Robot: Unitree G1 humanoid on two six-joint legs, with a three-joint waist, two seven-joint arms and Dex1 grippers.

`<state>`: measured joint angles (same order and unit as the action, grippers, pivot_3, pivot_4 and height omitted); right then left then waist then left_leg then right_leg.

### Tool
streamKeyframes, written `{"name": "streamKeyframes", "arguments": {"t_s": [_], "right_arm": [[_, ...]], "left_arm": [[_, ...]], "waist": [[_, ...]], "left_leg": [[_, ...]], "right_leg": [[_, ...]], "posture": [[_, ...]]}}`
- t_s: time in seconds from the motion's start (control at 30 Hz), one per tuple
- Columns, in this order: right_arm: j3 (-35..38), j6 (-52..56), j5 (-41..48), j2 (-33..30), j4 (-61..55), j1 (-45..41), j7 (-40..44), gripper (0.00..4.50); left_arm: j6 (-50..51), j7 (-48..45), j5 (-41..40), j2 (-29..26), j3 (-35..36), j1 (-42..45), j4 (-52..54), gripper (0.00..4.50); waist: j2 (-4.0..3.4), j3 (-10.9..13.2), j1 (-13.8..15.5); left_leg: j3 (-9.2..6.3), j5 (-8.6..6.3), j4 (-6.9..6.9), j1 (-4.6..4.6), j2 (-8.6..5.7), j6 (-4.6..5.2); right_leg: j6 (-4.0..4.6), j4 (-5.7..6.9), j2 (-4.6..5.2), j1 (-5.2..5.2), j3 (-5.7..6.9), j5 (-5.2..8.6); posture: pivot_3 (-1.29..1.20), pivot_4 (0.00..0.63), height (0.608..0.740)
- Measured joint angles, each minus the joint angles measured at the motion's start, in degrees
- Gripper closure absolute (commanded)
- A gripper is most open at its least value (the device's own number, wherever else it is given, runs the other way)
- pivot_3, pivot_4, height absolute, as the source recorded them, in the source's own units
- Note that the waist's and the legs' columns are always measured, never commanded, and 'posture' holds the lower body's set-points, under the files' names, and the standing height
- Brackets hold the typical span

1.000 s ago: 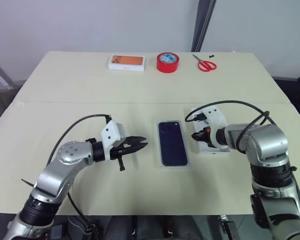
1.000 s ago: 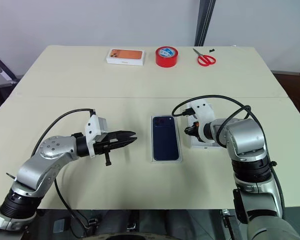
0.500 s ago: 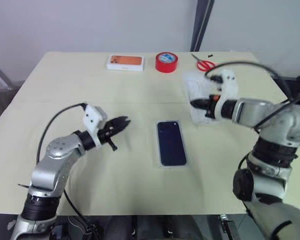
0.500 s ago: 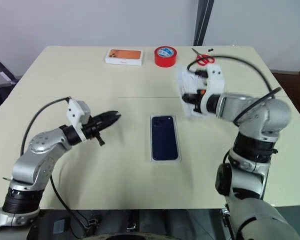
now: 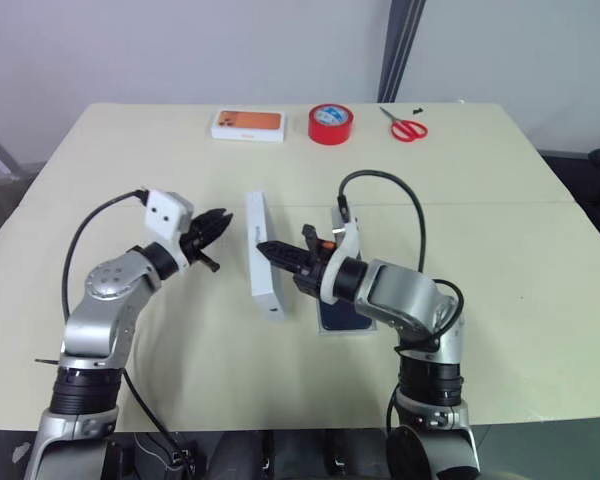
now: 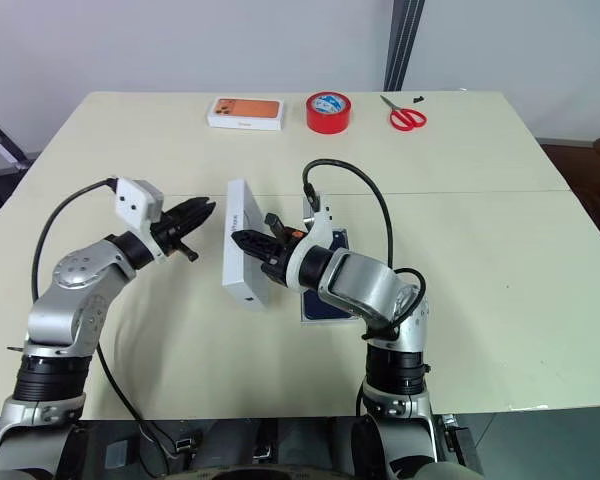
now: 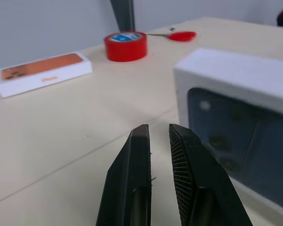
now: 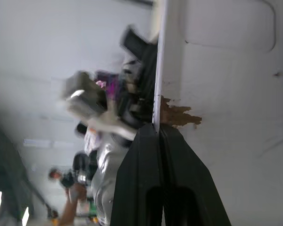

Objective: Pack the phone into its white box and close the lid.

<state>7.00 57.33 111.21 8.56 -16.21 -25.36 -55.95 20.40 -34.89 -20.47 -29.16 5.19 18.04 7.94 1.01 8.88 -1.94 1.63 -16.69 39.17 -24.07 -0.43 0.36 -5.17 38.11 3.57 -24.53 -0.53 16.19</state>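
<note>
A: In the head view, what did the right gripper [image 5: 265, 248] hold?

B: It was clamped on the lid [image 5: 264, 255], held on edge above the surface [image 5: 540, 260]. The phone [image 5: 338, 312] lay in the white box [image 5: 324, 331], behind that gripper, under its arm.

A: And the left gripper [image 5: 220, 220]?

B: Nearly closed and empty, just beside the lid.

A: The left wrist view?

B: Narrow fingers [image 7: 132, 174], the lid [image 7: 240, 136] just ahead, red tape [image 7: 125, 45] beyond.

A: The right wrist view?

B: Fingertips [image 8: 153, 134] pinched the lid's [image 8: 226, 84] rim.
</note>
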Motion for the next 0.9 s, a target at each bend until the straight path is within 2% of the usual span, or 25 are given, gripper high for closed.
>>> {"name": "streamKeyframes", "arguments": {"t_s": [0.03, 0.13, 0.2, 0.23, 0.3, 0.43, 0.53, 0.6, 0.67, 0.77, 0.9], "right_arm": [[-0.1, -1.6, 0.2, 0.1, -1.1, 0.9, -2.1, 4.48], [-0.6, -2.9, 0.4, 0.2, -1.6, 3.8, -5.7, 3.62], [-0.7, -2.7, 0.4, -1.4, -1.5, 4.2, -5.8, 2.5], [-0.7, -2.4, 0.4, -3.4, -1.5, 3.8, -5.0, 2.13], [-0.2, -1.2, 0.4, -8.4, -1.4, 1.4, -1.9, 1.04], [-0.5, 3.7, 0.5, -24.2, 0.3, -4.8, 7.2, 1.04], [-2.0, 7.1, -0.6, -35.5, 3.0, -7.6, 13.9, 1.04], [-2.6, 9.6, -5.1, -42.4, 4.7, -9.7, 19.1, 1.04], [-3.5, 11.2, -10.5, -46.4, 5.1, -11.3, 24.5, 1.04], [-6.6, 12.5, -20.2, -50.8, 4.7, -11.9, 33.2, 1.93], [-12.6, 11.8, -36.0, -57.4, 1.1, -11.9, 46.4, 3.94]], "left_arm": [[0.0, -0.1, 0.5, 0.0, -0.5, -0.2, 0.0, 3.79], [0.1, -0.9, 1.4, 0.0, -2.7, -0.4, 0.2, 3.79], [0.6, -1.6, 1.4, 0.1, -4.1, -0.5, 0.8, 3.79], [0.7, -2.0, 1.3, 0.2, -4.6, -0.7, 1.5, 3.79], [1.7, -3.1, 1.0, 0.2, -5.5, -1.2, 2.5, 3.79], [3.1, -5.8, 1.1, 0.4, -9.1, -1.7, 3.8, 3.79], [3.5, -6.3, 1.6, 2.7, -12.2, -0.4, 3.6, 3.79], [4.0, -6.3, 2.2, 5.4, -15.5, 1.7, 3.7, 3.79], [4.4, -6.4, 2.4, 7.4, -17.8, 3.2, 3.9, 3.79], [5.0, -6.4, 2.5, 8.9, -19.5, 4.0, 4.5, 3.79], [6.5, -4.9, 2.0, 9.6, -18.4, 4.1, 4.6, 3.79]], "waist": [[0.02, 0.0, 0.0], [-0.01, 0.0, -0.4], [-0.02, 0.0, -0.6], [-0.02, 0.0, -0.6], [-0.07, 0.0, -0.6], [-0.12, 0.1, -0.3], [-0.15, 0.1, 0.1], [-0.16, 0.1, 0.8], [-0.16, 0.1, 0.9], [-0.16, 0.1, 0.9], [-0.17, 0.1, 1.1]], "left_leg": [[-0.01, 0.0, 0.0, 0.0, 0.0, 0.0], [-0.02, 0.0, -0.05, 0.01, 0.02, 0.0], [-0.01, 0.0, -0.05, 0.01, 0.02, 0.0], [-0.01, 0.0, -0.05, 0.02, 0.02, 0.0], [-0.01, 0.0, -0.05, 0.03, 0.02, 0.0], [-0.01, -0.02, -0.03, 0.01, 0.02, 0.03], [0.01, -0.03, -0.01, -0.02, 0.02, 0.06], [0.03, -0.04, 0.01, -0.06, 0.0, 0.1], [0.04, -0.06, 0.0, -0.06, 0.02, 0.13], [0.03, -0.07, -0.02, -0.05, 0.08, 0.14], [0.02, -0.07, 0.0, -0.05, 0.08, 0.14]], "right_leg": [[0.0, -0.01, 0.0, 0.0, 0.0, 0.0], [0.0, 0.0, -0.02, -0.03, 0.0, 0.0], [0.0, -0.01, -0.02, -0.03, 0.0, 0.0], [0.01, -0.01, -0.03, -0.03, 0.0, 0.0], [0.01, -0.01, -0.03, -0.03, 0.0, 0.01], [0.01, -0.08, -0.04, 0.01, 0.01, 0.01], [0.01, -0.13, -0.03, 0.03, 0.0, 0.01], [0.01, -0.17, -0.02, 0.03, -0.01, 0.01], [0.01, -0.18, -0.04, 0.02, -0.02, 0.01], [0.01, -0.17, -0.1, 0.02, -0.01, 0.01], [0.01, -0.17, -0.1, 0.01, -0.01, 0.01]], "posture": [[0.0, 0.15, 0.725], [0.0, 0.15, 0.725], [0.0, 0.15, 0.725], [0.0, 0.15, 0.725], [0.0, 0.15, 0.725], [0.0, 0.15, 0.725], [0.0, 0.15, 0.725], [0.0, 0.15, 0.725], [0.0, 0.15, 0.725], [0.0, 0.15, 0.725], [0.0, 0.15, 0.725]]}}
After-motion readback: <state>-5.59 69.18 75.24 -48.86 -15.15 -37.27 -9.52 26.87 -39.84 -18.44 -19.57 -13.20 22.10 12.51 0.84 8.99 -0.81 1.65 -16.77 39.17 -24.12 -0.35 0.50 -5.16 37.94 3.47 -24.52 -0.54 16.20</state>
